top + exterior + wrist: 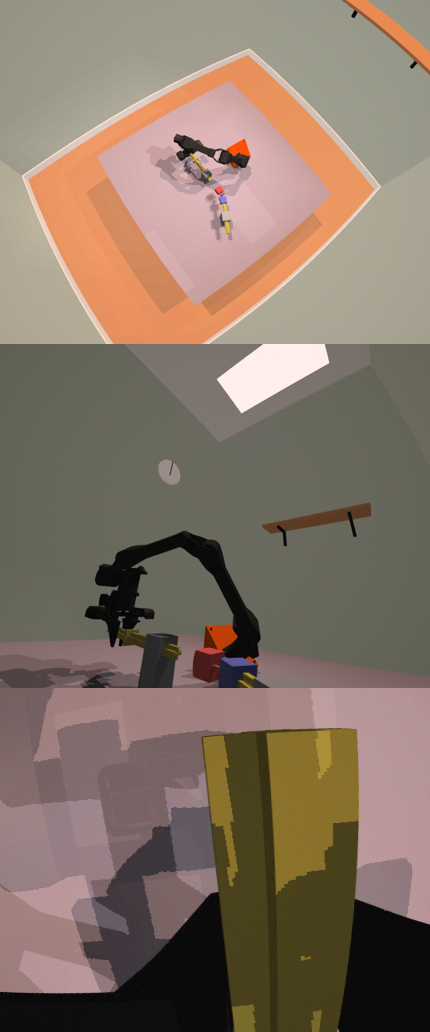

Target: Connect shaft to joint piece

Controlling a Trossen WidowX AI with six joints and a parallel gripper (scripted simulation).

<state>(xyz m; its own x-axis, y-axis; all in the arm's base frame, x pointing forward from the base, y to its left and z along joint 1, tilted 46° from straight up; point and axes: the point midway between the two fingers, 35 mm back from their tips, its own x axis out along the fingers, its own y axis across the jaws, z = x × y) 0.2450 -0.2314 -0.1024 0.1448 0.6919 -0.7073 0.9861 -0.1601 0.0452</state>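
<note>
My gripper (190, 155) (120, 632) (259, 901) is shut on the far end of the yellow second shaft (199, 165) (135, 637) (294, 851). This shaft passes through a dark grey block (206, 175) (157, 659). Its short tip sticks out on the other side, apart from the red joint piece (219, 190) (205, 663). The red piece hangs on a blue piece (223, 199) (234, 670) at the end of the first yellow shaft (227, 227) (246, 680), which is fixed in a light grey block (225, 215). In the wrist view the black fingers flank the shaft.
The arm's orange base (239, 147) (218, 635) stands behind the joint piece. Everything rests on a pink tabletop (272, 179) over an orange floor (71, 215) with pale skirting along the walls. A wall shelf (315, 519) is far off.
</note>
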